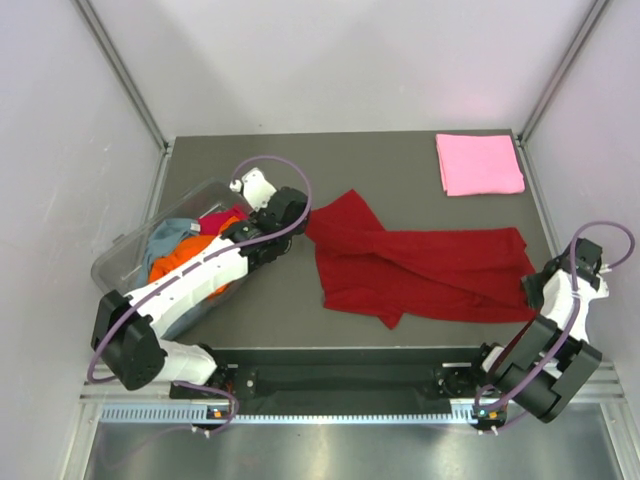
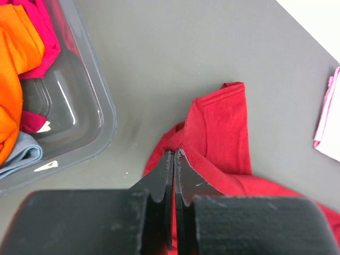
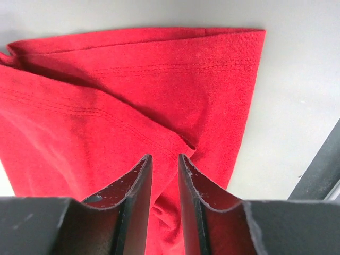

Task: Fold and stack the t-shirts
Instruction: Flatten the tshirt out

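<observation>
A dark red t-shirt [image 1: 420,265] lies crumpled and stretched across the middle of the table. My left gripper [image 1: 305,215] is shut on its left edge; in the left wrist view the closed tips [image 2: 175,152] pinch a fold of the red cloth [image 2: 223,122]. My right gripper [image 1: 527,290] is at the shirt's right end; its fingers [image 3: 164,156] stand narrowly apart with bunched red cloth [image 3: 133,79] between them. A folded light pink t-shirt [image 1: 479,164] lies at the back right and shows at the edge of the left wrist view [image 2: 329,122].
A clear plastic tub [image 1: 130,255] stands at the left and holds orange [image 1: 180,262], magenta [image 1: 222,222] and grey-blue [image 1: 165,238] shirts. Its wall [image 2: 101,106] is just left of my left gripper. A black rail runs along the near table edge.
</observation>
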